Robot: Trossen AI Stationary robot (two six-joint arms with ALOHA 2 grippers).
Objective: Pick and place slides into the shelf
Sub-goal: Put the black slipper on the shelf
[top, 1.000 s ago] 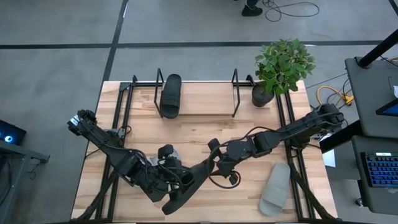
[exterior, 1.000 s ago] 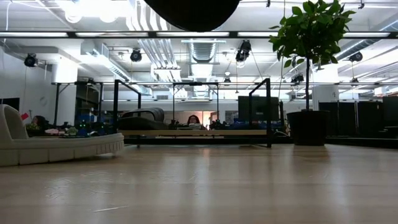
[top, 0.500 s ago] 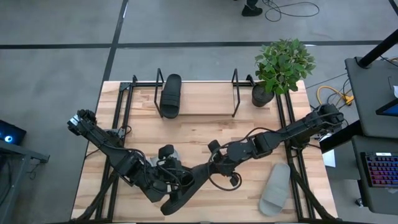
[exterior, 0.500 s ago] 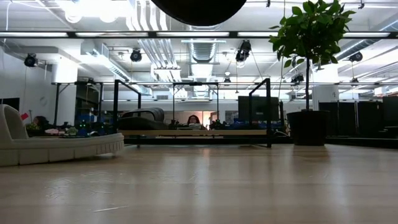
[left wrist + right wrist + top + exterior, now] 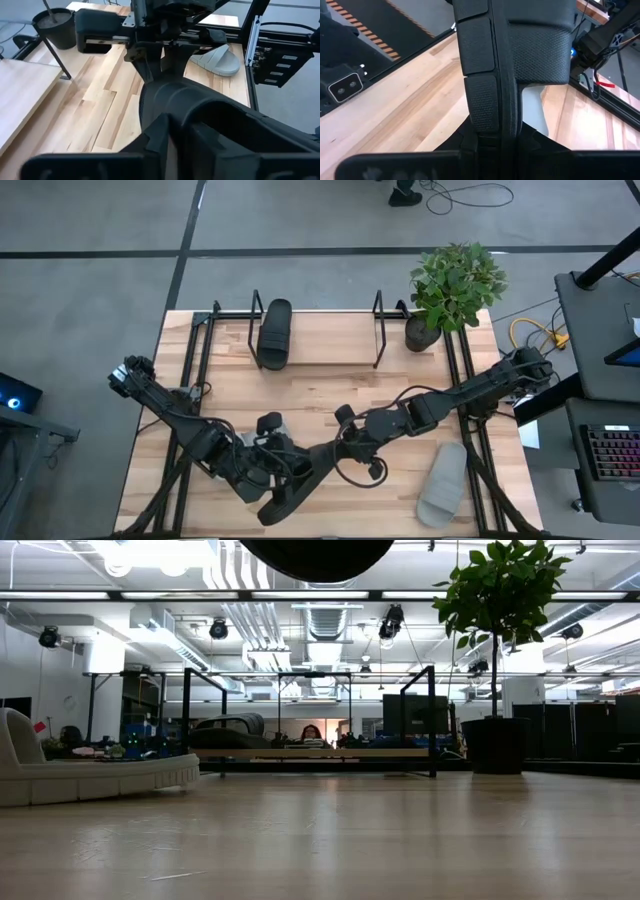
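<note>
A black slide (image 5: 300, 480) hangs over the table's near middle, held between both grippers. My left gripper (image 5: 272, 472) is starting to open at its middle and my right gripper (image 5: 345, 448) is shut on its far end. In the low view the slide shows only as a dark shape (image 5: 315, 552) at the top. A second black slide (image 5: 273, 332) lies sole down on the shelf's (image 5: 315, 358) wooden board. One light grey slide (image 5: 443, 483) lies on the table at the near right. Another light grey slide (image 5: 90, 775) lies on the table in the low view. My left gripper holds the black slide by its middle, close to the strap (image 5: 210, 115). The slide itself hides where the fingers meet it. The slide is lifted clear of the table. My right gripper pinches the slide's far end (image 5: 156, 75) between its two fingers, coming level from the table's right. The textured sole (image 5: 490, 100) stands on edge between the fingers and runs away from them. The slide is clear of the table.
A potted plant (image 5: 455, 290) stands at the far right, beside the shelf's right end loop (image 5: 378, 330). Black arm frames run along the table's left and right edges. Bare wood lies between the shelf and the grippers.
The black slide, still held by both grippers, has gone up a little and a little toward the table's right.
</note>
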